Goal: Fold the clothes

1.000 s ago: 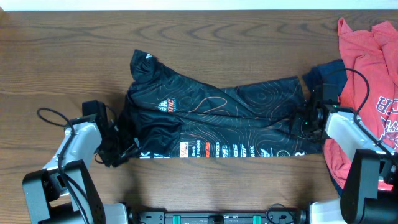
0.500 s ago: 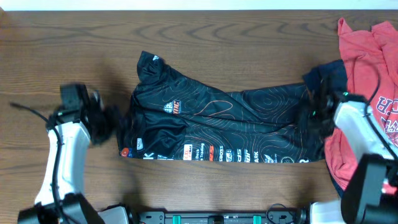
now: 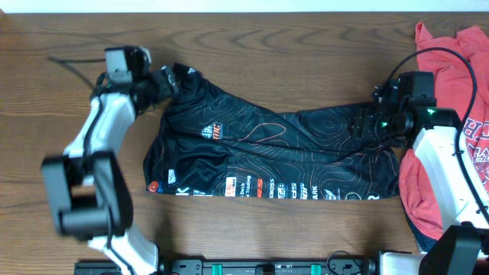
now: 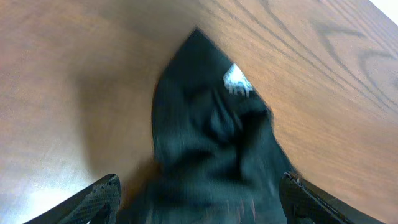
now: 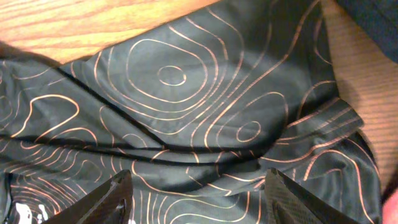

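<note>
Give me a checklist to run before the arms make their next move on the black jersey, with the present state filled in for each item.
1. Left gripper open over the upper-left corner of the jersey: ok.
2. Right gripper open over the jersey's right end: ok.
3. Cloth gripped at either end: not ok, both sets of jaws stand wide apart.
4. Jersey lying flat: not ok, it is wrinkled and its upper-left corner is bunched.
5. Red T-shirt clear of the jersey's right edge: cannot tell, they lie close together.
</note>
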Motion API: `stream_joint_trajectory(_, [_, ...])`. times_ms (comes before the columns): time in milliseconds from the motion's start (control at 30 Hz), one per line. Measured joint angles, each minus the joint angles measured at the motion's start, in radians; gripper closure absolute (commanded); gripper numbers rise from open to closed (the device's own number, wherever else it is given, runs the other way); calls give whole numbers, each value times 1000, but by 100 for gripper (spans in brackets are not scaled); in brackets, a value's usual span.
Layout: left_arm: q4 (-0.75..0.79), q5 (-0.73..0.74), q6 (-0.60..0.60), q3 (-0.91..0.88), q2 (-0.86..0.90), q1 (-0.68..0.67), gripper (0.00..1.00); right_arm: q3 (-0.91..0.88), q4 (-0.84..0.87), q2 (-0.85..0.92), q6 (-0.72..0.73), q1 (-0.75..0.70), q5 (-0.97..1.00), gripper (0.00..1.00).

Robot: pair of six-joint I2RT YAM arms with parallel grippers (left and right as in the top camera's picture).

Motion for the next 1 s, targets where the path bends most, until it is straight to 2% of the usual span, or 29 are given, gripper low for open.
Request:
stream_joint_trajectory(200, [78, 3, -3, 122, 206, -10, 18, 0, 5, 0, -5, 25, -3, 33])
stream_joint_trajectory(267, [97, 3, -5, 129, 246, -15, 25, 0, 10, 0, -5, 27, -3, 34])
stream_joint_trajectory(300, [113, 8, -5, 135, 255, -18, 34, 0, 18, 0, -5, 28, -2, 35])
stream_joint_trajectory(367, [112, 12, -11, 142, 261, -30, 60, 0, 37, 0, -5, 28, 3, 35])
stream_joint_trajectory(433, [105, 14, -15, 142, 267, -45, 93, 0, 65, 0, -6, 28, 17, 33])
stream_joint_trajectory(600, [81, 37, -16, 142, 266, -65, 94, 0, 151, 19, -9, 28, 59, 27])
stream_joint_trajectory(700, [31, 47, -23, 141, 240, -51, 94, 0, 229, 76, -17, 28, 77, 27])
stream_joint_trajectory(1000, [-159, 64, -26, 140, -33, -16, 94, 0, 518, 286, -28, 28, 159, 26])
